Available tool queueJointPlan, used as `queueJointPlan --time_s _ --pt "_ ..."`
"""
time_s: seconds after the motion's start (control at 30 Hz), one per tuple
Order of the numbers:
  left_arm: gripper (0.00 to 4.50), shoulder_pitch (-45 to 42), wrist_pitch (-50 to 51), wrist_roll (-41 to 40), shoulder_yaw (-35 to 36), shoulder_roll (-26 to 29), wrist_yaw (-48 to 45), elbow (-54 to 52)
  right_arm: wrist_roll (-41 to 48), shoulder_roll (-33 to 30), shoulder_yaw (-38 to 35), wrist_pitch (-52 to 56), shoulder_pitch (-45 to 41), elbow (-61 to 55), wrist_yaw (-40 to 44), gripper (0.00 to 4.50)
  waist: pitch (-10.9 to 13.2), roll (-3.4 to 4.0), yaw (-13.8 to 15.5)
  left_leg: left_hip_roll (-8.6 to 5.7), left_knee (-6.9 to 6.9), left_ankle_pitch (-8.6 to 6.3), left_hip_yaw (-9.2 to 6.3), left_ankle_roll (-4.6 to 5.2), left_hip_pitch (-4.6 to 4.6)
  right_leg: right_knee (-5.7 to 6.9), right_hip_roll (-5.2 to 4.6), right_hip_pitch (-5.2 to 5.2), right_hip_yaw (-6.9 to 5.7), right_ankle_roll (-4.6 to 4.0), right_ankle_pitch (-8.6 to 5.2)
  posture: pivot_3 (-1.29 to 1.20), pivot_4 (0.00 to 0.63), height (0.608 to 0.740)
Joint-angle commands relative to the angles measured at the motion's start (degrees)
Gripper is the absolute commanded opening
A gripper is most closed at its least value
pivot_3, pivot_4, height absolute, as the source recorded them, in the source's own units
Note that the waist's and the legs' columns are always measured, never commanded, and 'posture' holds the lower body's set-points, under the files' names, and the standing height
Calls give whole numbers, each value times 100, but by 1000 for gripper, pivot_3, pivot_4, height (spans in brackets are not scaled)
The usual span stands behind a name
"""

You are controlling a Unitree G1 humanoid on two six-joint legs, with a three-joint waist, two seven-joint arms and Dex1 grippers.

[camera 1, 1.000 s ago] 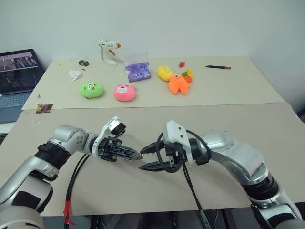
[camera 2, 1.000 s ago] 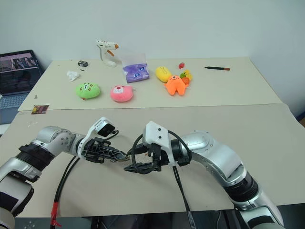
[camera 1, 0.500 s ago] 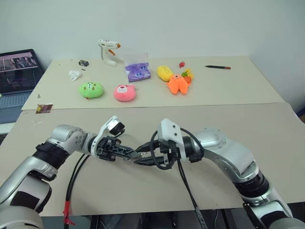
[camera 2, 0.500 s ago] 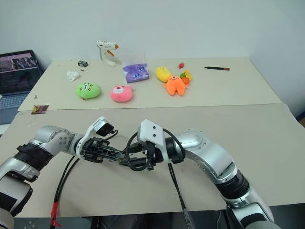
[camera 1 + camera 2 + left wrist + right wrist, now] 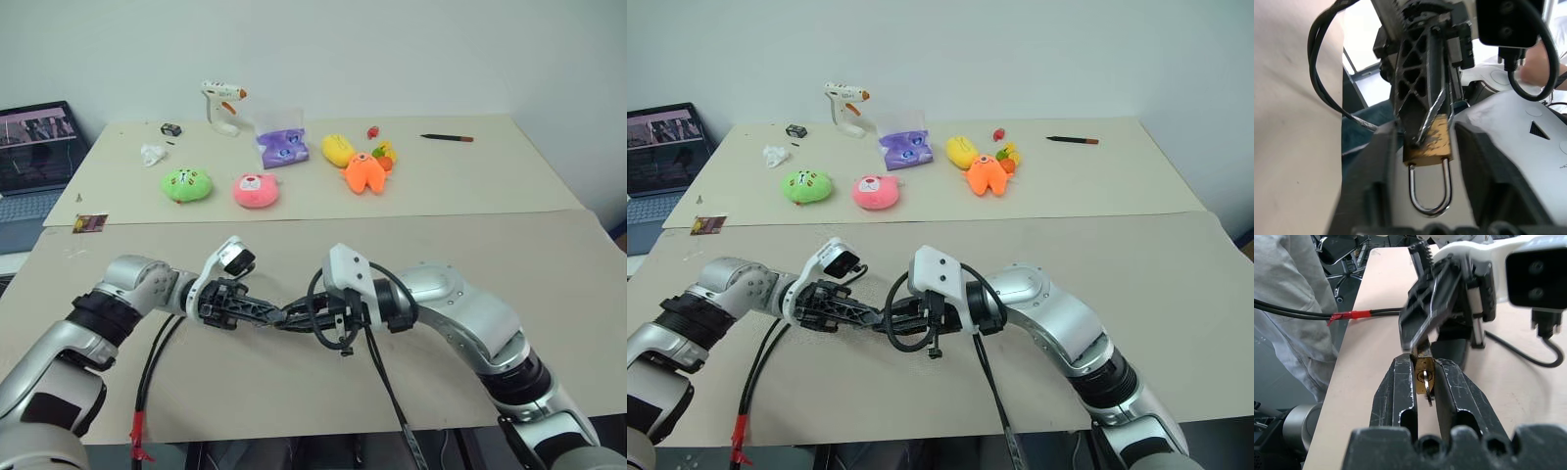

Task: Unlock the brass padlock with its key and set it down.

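Beige tabletop lies under my two arms, which meet above it. My right gripper point(image 5: 1422, 382) is squeezed tight on the brass padlock point(image 5: 1426, 144), with the little silver key point(image 5: 1428, 390) poking from its keyhole. My left gripper point(image 5: 1425, 147) has its fingers just opening, the padlock still between them. Smooth, hard metal could slip, and the small lock might drop. Soft plush toys point(image 5: 257, 190) sit well apart.

A plain pale wall point(image 5: 392, 49) backs two beige tables point(image 5: 470, 186) set end to end, while an open laptop point(image 5: 34, 147) sits on a lower surface at nine o'clock.
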Motion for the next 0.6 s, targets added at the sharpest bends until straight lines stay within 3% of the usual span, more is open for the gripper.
queueJointPlan --time_s 0.03,0.1,0.27,0.47,0.6 --pt "3625 -51 21 -120 180 200 -50 -176 54 21 -73 -69 -58 -69 36 155 0 0 -1 0 0 0 0 0 0 0 0 0 0 0 0 0 150 740" --pt "4434 31 3 -168 153 406 -50 -332 36 -30 -96 -68 -57 -80 54 155 0 0 -14 0 0 0 0 0 -1 -1 1 -1 0 0 0 0 150 740" --pt "4472 139 -692 337 338 651 -50 261 253 -219 -400 95 -56 -231 55 155 0 0 -3 2 -3 -1 0 -2 6 2 2 0 1 -1 0 0 150 740" --pt "4472 119 -1065 907 920 410 -50 806 445 -413 -719 217 -47 -277 17 155 0 0 15 1 -2 -1 0 -2 1 -4 2 0 -2 -1 0 0 150 740" --pt "3456 195 -987 1225 1194 76 -49 888 537 -407 -750 275 -79 -320 -8 155 0 0 10 1 -2 -1 0 -1 -1 -4 2 0 -3 -1 0 0 150 740"
